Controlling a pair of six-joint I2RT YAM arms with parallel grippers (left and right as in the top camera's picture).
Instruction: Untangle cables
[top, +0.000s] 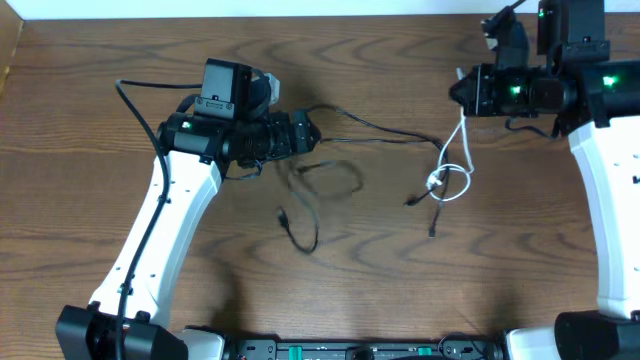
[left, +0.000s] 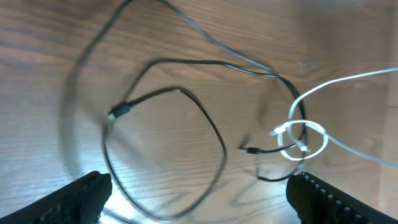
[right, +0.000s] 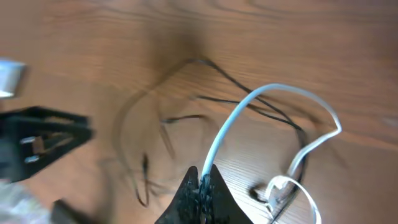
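Right gripper (right: 202, 188) pinches the white cable (right: 230, 122); beside it, left gripper (left: 199, 208) gapes wide over black cables (left: 186, 61), holding nothing.

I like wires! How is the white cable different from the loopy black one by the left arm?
The white cable is pinched in the shut right gripper; the black cable is held by nothing, below the open left gripper. The white cable rises off the table; the black cable is falling in a wide loop. Both are thin with small plug ends.
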